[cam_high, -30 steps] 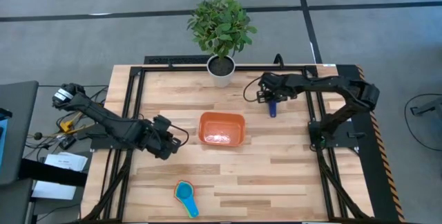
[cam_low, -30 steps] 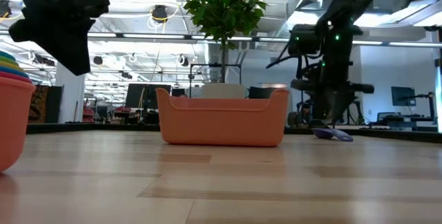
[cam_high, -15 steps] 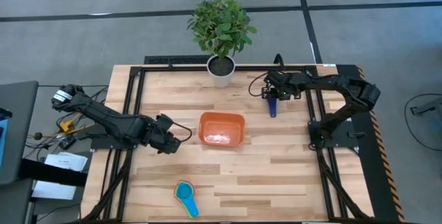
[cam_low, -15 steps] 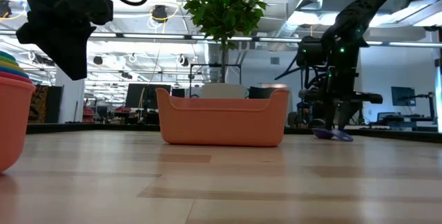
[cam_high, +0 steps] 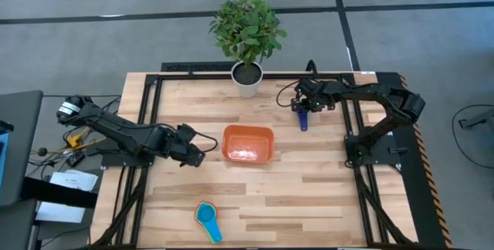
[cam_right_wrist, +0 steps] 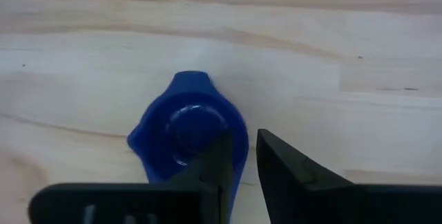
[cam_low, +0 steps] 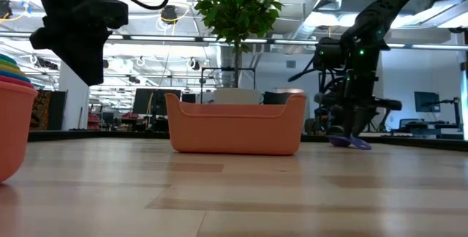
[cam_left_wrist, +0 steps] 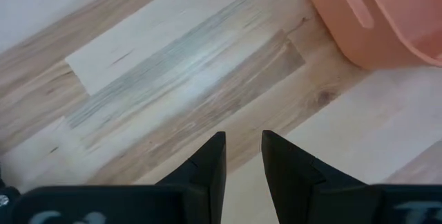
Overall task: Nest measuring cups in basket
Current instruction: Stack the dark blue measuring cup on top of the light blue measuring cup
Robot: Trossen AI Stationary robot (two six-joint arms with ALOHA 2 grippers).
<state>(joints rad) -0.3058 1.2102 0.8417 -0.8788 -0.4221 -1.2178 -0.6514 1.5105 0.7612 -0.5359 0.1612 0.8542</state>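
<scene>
The wooden surface (cam_high: 309, 196) is carrying the orange basket (cam_high: 248, 143) at its centre, apparently with no cup inside. The left tool (cam_high: 194, 154) is waiting just beside the basket's left wall, fingers narrowly parted on nothing. The right tool (cam_high: 302, 105) is sitting down over a navy cup (cam_right_wrist: 190, 135) lying upright near the far right edge, handle running toward the near edge, fingers narrow astride its rim; whether they are gripping is unclear. The remaining stacked cups (cam_high: 208, 219) are lying near the front edge.
</scene>
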